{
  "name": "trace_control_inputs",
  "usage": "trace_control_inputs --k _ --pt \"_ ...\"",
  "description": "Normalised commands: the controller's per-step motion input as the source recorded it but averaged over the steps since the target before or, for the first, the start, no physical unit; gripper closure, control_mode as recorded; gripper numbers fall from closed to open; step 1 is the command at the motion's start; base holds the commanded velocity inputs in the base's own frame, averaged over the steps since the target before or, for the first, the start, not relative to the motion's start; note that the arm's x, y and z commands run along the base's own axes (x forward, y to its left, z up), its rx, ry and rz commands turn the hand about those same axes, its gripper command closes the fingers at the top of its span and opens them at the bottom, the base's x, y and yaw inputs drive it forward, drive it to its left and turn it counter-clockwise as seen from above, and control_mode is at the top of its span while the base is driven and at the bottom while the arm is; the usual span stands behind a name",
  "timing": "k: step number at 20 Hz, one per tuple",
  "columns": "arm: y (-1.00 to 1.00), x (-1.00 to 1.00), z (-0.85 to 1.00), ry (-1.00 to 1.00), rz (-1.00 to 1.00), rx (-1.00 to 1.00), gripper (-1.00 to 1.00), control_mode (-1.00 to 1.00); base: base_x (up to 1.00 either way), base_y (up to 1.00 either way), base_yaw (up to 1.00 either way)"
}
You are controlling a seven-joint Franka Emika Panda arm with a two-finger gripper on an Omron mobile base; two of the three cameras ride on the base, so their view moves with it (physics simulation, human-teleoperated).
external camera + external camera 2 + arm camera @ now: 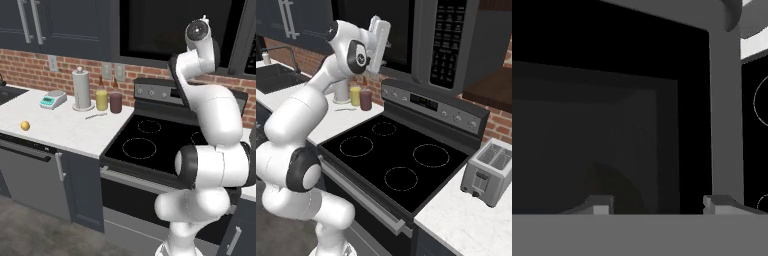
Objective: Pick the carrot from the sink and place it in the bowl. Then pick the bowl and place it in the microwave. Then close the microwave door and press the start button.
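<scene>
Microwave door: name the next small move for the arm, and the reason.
Probably draw the gripper back and move over to press the start button, as the dark-framed microwave door is already closed. The hand view looks at the wide dark microwave's closed door, with the fingertips apart and nothing between them.

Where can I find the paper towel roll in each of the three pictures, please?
Left base view: paper towel roll on the white counter, upper left.
Right base view: partly hidden behind the arm, left of the yellow bottle.
Hand view: not in it.
Shared landmark: the yellow bottle beside the roll.
</scene>
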Motion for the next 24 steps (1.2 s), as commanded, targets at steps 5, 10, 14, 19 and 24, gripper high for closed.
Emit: trace_control_inputs --k 5,10,14,19,24 --pt "-0.44 0.83 -0.15 0.00 0.03 0.02 -1.00 -1.00 0.00 0.00 0.00" --pt "-0.13 0.22 -0.28 -0.01 0.06 0.00 -1.00 -1.00 0.00 0.00 0.00" --pt "0.28 -0.93 0.05 -0.15 0.00 0.00 -1.00 -1.00 0.00 0.00 0.00" --pt "0.11 -1.00 0.11 -0.08 0.02 -0.05 -1.00 -1.00 0.00 0.00 0.00" --pt "-0.03 -1.00 0.00 0.00 0.08 -0.08 -1.00 -1.00 0.00 0.00 0.00"
